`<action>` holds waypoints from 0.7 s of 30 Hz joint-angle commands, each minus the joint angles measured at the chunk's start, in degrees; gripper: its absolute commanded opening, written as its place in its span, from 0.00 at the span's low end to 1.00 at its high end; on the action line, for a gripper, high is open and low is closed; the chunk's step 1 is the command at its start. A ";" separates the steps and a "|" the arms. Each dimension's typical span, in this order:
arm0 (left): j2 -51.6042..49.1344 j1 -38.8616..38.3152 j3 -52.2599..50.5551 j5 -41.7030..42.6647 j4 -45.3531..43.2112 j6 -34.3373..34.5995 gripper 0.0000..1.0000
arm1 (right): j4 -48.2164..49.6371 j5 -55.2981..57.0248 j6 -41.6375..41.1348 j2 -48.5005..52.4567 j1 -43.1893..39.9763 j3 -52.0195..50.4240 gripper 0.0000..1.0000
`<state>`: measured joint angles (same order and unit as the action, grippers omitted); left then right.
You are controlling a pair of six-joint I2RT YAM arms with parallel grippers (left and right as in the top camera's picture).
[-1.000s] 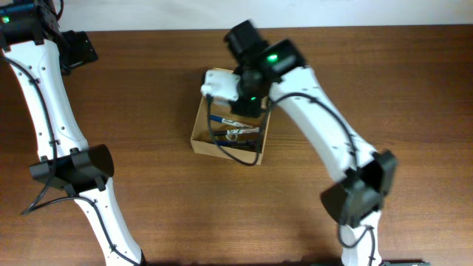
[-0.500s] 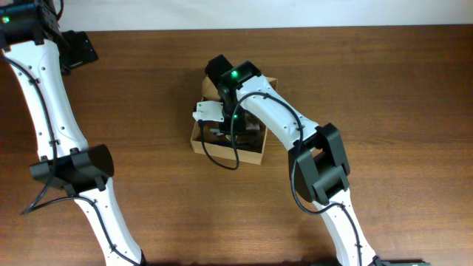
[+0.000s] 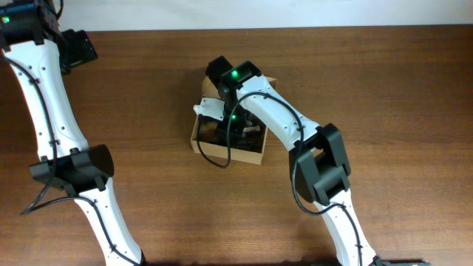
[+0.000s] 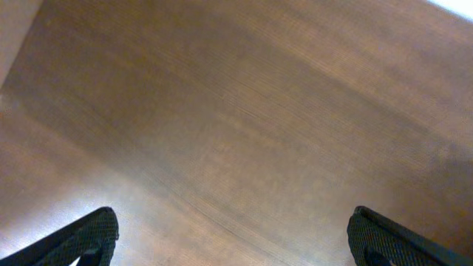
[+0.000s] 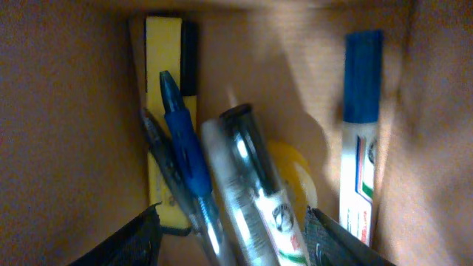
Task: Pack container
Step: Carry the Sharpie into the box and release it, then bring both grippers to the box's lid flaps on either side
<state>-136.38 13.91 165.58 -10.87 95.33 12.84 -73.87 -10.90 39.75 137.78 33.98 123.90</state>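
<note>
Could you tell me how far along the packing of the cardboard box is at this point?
Done: a yellow highlighter, blue pen, blue-capped marker and dark-capped marker lie inside the container. In hand: the right hand is down in it, open, with the dark-capped marker between its fingers, ungripped; the left hand hangs open over the table. Left: probably withdrawing and closing the container.

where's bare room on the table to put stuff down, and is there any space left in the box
Bare table lies between the left arm and the container, and wider still right of the right arm. Inside, a yellow marker, blue pen and clear marker crowd one side; a bare strip remains beside the blue-capped marker.
</note>
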 commanded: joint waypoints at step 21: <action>1.49 -10.45 -8.55 24.74 -0.22 -12.00 0.02 | -5.01 -3.52 -41.79 -14.29 -21.03 13.92 0.04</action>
<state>-136.29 5.87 160.44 16.64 96.14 3.81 -78.46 -11.22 1.80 122.83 17.26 140.07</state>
